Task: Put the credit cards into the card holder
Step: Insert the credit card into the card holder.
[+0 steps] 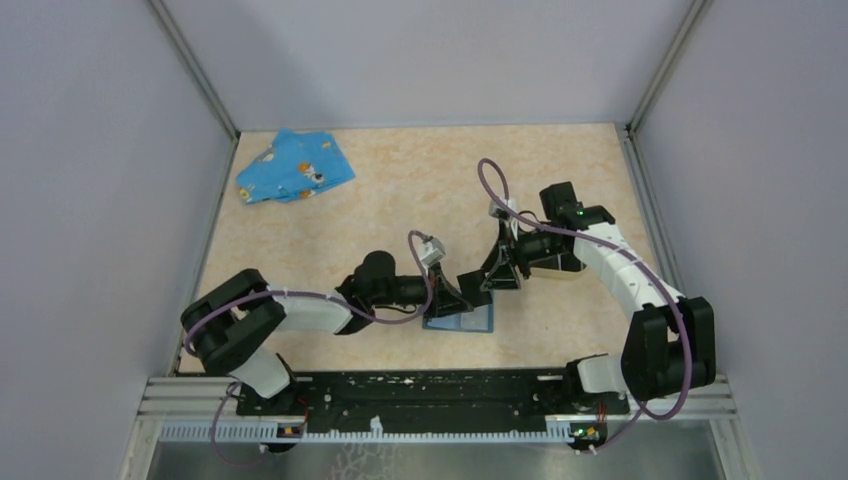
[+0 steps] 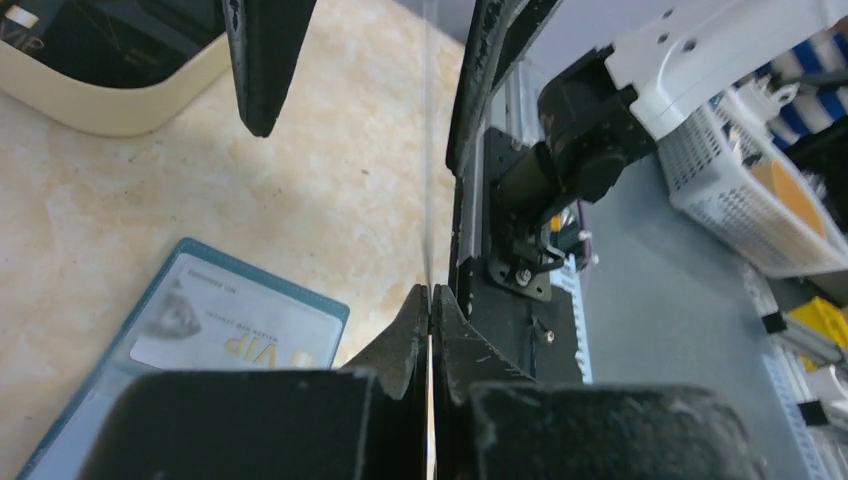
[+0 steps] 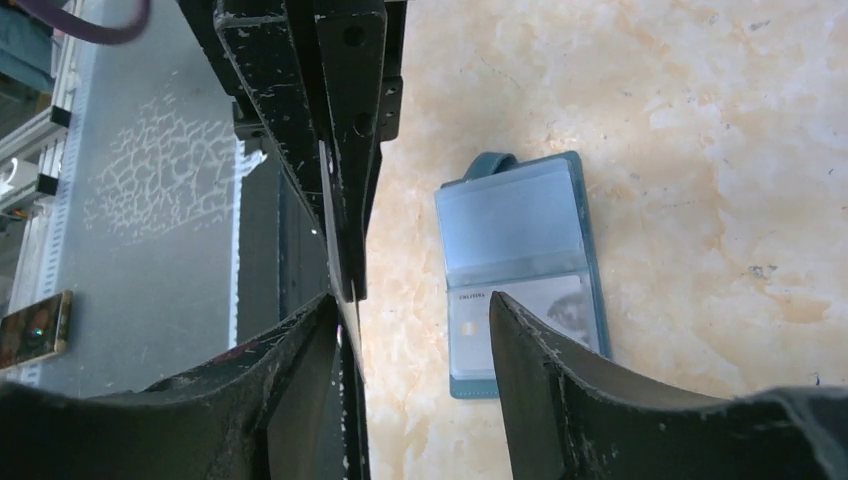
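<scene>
Nearest us, the blue case [image 1: 460, 320] lies open on the table [image 1: 400, 200], and we read "VIP" on the VIP card [image 2: 235, 345] inside. Just above it, the left tool [image 2: 430, 295] is clenched on a credit card [image 2: 428, 180], seen edge-on. The right tool [image 3: 410, 305] is released, jaws either side of that card. Beyond sits a beige tray [image 2: 110, 105], and farthest off the blue cloth [image 1: 295, 168].

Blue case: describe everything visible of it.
The blue case lies open and flat on the marbled table, near its front edge. It looks like teal leather, with a strap loop at one end and clear plastic sleeves inside. One sleeve looks empty; the other holds a pale card printed VIP. Nothing rests on it.
</scene>
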Tool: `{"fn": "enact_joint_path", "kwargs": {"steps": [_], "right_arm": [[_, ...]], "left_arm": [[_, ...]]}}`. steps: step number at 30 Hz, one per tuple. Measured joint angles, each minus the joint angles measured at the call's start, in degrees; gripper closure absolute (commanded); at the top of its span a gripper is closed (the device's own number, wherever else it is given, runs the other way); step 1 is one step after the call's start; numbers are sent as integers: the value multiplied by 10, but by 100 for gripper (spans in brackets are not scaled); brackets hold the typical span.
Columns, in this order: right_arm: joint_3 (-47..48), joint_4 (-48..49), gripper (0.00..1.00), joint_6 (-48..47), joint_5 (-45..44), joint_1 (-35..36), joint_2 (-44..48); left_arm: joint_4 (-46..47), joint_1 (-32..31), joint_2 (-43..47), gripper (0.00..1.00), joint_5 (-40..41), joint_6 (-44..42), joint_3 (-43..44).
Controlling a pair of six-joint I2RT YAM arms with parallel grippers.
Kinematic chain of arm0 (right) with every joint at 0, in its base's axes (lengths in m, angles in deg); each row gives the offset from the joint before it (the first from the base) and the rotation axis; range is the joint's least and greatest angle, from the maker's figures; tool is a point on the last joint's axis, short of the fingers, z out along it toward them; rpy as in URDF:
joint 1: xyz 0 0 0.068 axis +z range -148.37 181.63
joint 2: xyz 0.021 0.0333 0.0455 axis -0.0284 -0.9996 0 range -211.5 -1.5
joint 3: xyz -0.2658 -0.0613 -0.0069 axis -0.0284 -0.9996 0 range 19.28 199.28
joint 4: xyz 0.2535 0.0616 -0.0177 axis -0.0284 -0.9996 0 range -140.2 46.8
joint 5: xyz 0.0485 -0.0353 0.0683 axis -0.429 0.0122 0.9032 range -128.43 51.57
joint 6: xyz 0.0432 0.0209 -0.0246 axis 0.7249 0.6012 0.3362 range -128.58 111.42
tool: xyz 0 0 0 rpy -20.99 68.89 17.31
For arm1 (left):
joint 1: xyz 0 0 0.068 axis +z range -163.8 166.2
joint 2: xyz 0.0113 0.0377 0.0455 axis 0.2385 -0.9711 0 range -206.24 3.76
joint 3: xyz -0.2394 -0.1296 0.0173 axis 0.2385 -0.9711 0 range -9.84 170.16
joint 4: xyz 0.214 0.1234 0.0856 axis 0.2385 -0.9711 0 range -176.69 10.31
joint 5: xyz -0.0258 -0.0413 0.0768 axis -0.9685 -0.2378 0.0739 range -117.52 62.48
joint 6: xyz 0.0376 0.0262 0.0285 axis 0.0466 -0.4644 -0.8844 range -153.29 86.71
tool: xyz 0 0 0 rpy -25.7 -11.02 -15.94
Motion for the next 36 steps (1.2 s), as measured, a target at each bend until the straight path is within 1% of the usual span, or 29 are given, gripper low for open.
{"fn": "enact_joint_path", "kwargs": {"steps": [3, 6, 9, 10, 12, 19, 25, 27, 28, 31, 32, 34, 36], "right_arm": [[3, -36, 43, -36, -12, 0, 0], [3, -71, 48, -71, -12, 0, 0], [3, -87, 53, -88, -13, 0, 0], [3, -91, 55, -92, -13, 0, 0], [3, -96, 57, -99, -13, 0, 0], [2, -99, 57, -102, -15, 8, 0], [-5, -79, 57, -89, -33, 38, -6], [-9, -70, 58, -86, -40, 43, -10], [-11, -68, 61, -86, -44, 44, -12], [-19, -64, 86, -91, -46, 45, -13], [-21, -65, 91, -96, -46, 46, -13], [-21, -66, 99, -99, -46, 50, -13], [-21, -66, 100, -104, -47, 56, -13]], "left_arm": [[-153, 0, 18, 100, -26, -73, 56], [-276, 0, 17, 100, -41, -126, 96], [-377, 0, 12, 100, -49, -165, 127], [-402, 0, 11, 100, -49, -176, 135], [-436, 0, 11, 100, -49, -189, 144], [-485, 0, 11, 100, -58, -208, 153], [-487, 0, 11, 100, -69, -208, 153], [-487, 0, 11, 100, -72, -208, 153], [-487, 0, 11, 100, -74, -208, 153], [-486, 0, 11, 100, -75, -208, 153], [-486, 0, 11, 100, -75, -208, 153], [-485, 0, 11, 100, -75, -208, 153], [-484, 0, 12, 100, -75, -208, 153]]}}
